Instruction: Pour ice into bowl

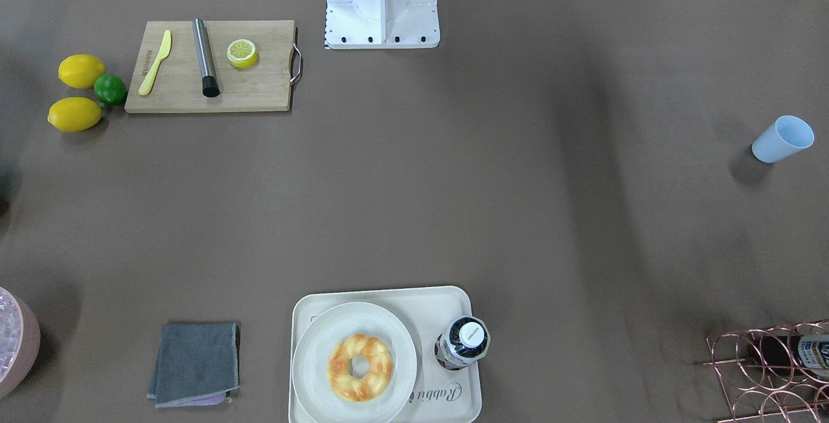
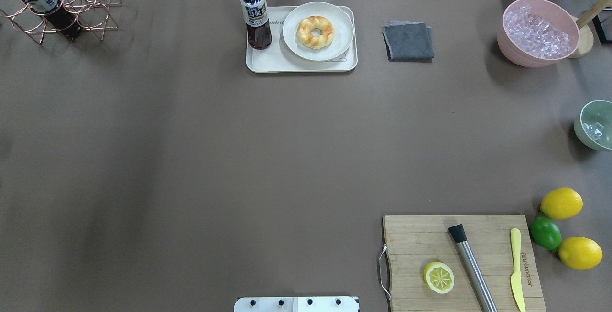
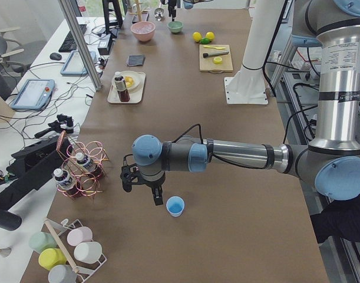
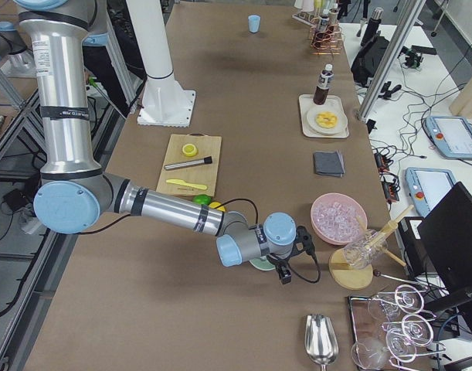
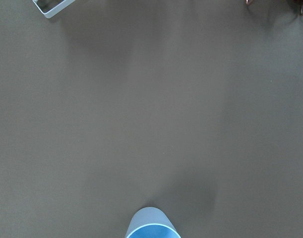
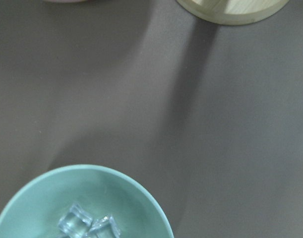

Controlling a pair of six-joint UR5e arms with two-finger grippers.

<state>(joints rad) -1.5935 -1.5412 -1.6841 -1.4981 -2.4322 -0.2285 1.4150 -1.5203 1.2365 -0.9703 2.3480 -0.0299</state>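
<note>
Where the overhead view's right edge cuts it, at about three o'clock on the table, the bowl (image 2: 584, 133) shows only its left part: a smooth, round, pale mint-green shell with plain walls. The ice (image 2: 595, 130) lies on its floor as a few small, clear, glassy cubes. The right wrist view catches two of them at its six o'clock edge, and the rest of the heap is cut off there.

In the right side view the right gripper (image 4: 296, 259) hangs just beside the bowl and hides nearly all of it. I cannot tell whether its fingers are spread or pressed together.

At eleven o'clock from the bowl stands the pink tub (image 2: 519, 51), heaped with glittery clear pieces, with a round wooden base (image 2: 584, 39) touching its right side. At five o'clock lie two glossy lemons (image 2: 562, 203) and a lime (image 2: 545, 233), just beside the wooden cutting board (image 2: 416, 240). A folded grey cloth (image 2: 409, 40) and a cream tray (image 2: 299, 65) sit toward twelve o'clock.

Well apart, at the table's nine o'clock end, the left gripper (image 3: 142, 191) hovers just beside the upright light blue cup (image 3: 175, 206). How its fingers stand cannot be judged either.
</note>
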